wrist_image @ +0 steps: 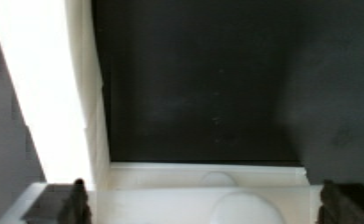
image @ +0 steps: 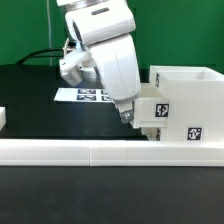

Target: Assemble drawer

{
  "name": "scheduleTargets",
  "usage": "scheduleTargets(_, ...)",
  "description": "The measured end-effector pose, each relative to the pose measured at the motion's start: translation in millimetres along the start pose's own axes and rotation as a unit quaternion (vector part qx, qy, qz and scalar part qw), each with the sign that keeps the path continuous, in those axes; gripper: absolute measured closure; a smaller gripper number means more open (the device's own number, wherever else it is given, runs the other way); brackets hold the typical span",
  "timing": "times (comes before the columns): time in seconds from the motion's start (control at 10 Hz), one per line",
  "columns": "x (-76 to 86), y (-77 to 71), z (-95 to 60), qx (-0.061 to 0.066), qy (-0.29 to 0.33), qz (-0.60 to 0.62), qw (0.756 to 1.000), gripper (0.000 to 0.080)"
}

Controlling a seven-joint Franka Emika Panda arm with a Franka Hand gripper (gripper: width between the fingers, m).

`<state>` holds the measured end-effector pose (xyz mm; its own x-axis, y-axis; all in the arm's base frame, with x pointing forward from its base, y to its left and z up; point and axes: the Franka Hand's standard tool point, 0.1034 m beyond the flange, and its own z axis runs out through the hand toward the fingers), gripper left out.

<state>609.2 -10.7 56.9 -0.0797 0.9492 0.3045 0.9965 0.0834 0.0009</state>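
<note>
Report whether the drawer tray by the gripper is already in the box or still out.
Partly in: in the exterior view the tray juts from the box, its tagged face proud. How deep it sits cannot be told.

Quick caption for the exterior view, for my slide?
Panda arm's claw lowered onto a white drawer tray beside the tall drawer box, border rail in front.

Drawer (image: 182, 100) all white, with black-and-white square tags on its side faces; arm (image: 105, 50) white, end effector (image: 127, 117) grey-dark at the tip. Counter (image: 50, 115) black, backdrop (image: 30, 30) green, rail (image: 80, 153) white. Marker board (image: 85, 95) white with black-and-white tags; wrist view: white tray wall (wrist_image: 63, 110), black counter.
</note>
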Motion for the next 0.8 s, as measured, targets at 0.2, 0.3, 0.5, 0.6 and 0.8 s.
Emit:
scheduleTargets(0.2, -0.1, -0.4, 3.5, -0.008, -0.003, 0.004, 1.000, 0.0150)
scheduleTargets(0.3, 0.7, -0.7, 2.9, -0.010, -0.006, 0.007, 1.000, 0.0150)
scheduleTargets(0.5, 16.6, -0.7, 6.3, -0.006, -0.012, 0.020, 1.000, 0.0150)
scheduleTargets(0.6, 20.5, -0.4, 7.5, -0.004, -0.017, 0.022, 1.000, 0.0150)
scheduleTargets(0.8, 22.1, 0.6, 9.8, -0.009, -0.030, 0.013, 0.999, 0.0150)
